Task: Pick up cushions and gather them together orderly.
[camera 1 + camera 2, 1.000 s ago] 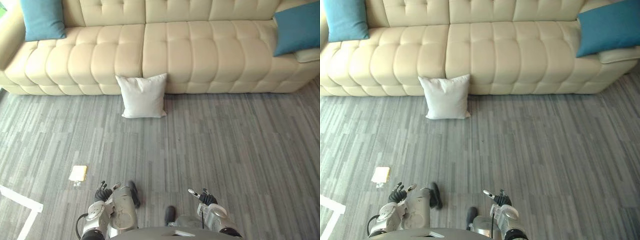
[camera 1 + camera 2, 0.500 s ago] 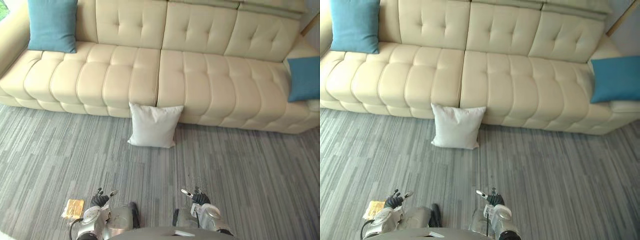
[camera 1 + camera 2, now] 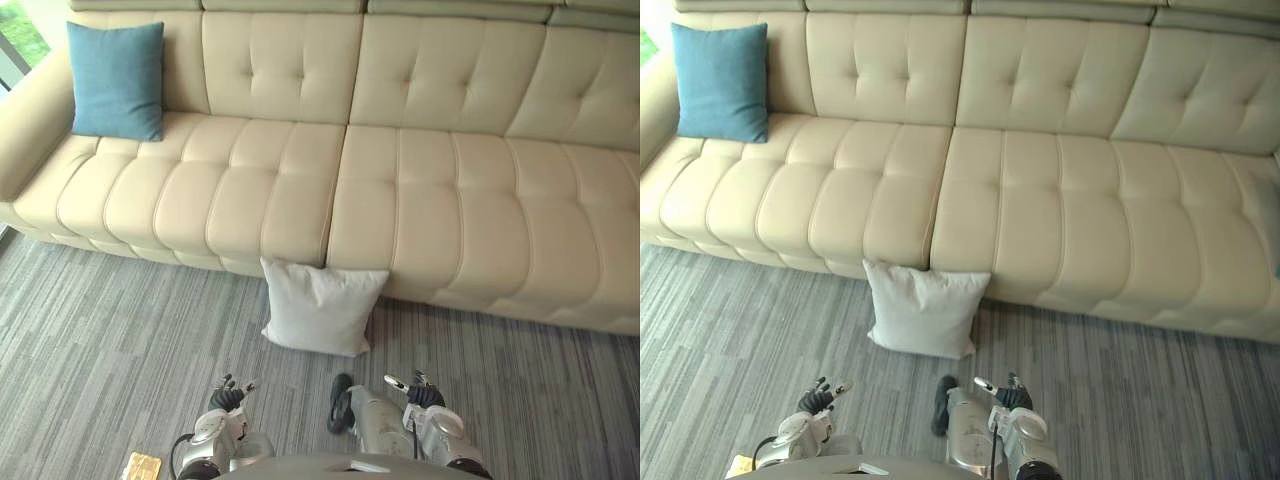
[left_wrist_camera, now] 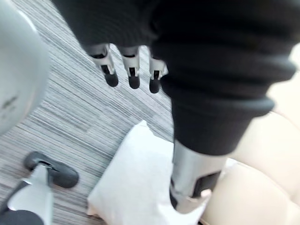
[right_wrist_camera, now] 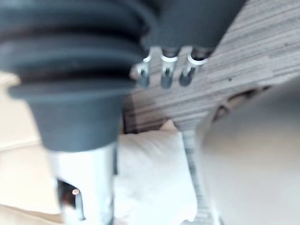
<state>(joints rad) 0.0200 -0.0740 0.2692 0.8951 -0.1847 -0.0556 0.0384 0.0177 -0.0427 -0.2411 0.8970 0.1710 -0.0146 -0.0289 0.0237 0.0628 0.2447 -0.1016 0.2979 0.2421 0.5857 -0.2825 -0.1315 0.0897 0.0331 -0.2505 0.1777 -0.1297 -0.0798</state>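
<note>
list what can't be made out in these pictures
The small yellow thing: cut off by the left eye view's bottom edge, too small to identify.
The sofa: its right end is cut off by the right edge of both eye views.
The white cushion: blurred in the right wrist view; in the left wrist view the thumb of the left hand covers part of it.

1. The whole view has shifted: the camera now stands closer to the cream tufted leather sofa (image 3: 420, 190).
2. The white square fabric cushion (image 3: 322, 307) now shows near the left hand (image 3: 228, 396) and right hand (image 3: 420, 393).
3. The small flat yellow packet (image 3: 141, 466) now shows behind the left hand.
</note>
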